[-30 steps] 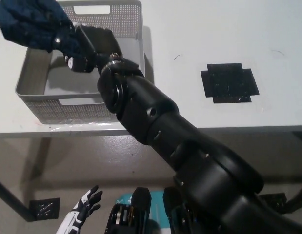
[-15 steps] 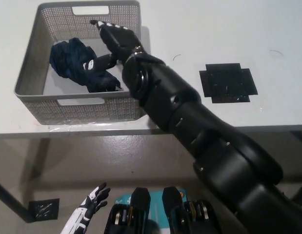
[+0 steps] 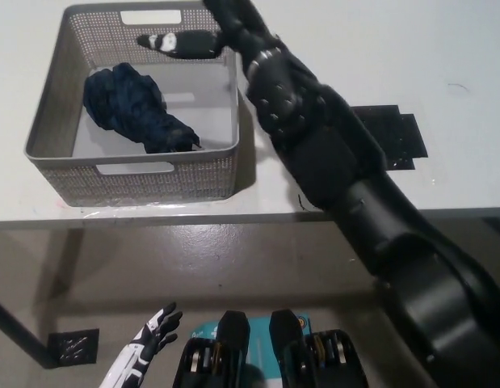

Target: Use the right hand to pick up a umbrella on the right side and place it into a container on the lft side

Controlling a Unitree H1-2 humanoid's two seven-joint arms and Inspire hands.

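A dark blue folded umbrella lies inside the grey mesh basket on the left of the white table. My black right hand hovers open over the basket's far right corner, above the umbrella and apart from it, with nothing held. The right arm stretches from the bottom right across the table. My white left hand rests low at the bottom left, below the table edge, fingers spread.
A black cross-shaped mark sits on the table to the right, partly behind my arm. The table's front edge runs across the picture's middle, with floor below it.
The umbrella left my right hand and dropped into the basket. The hand then opened and lifted away toward the basket's far right corner. The left hand stayed put.
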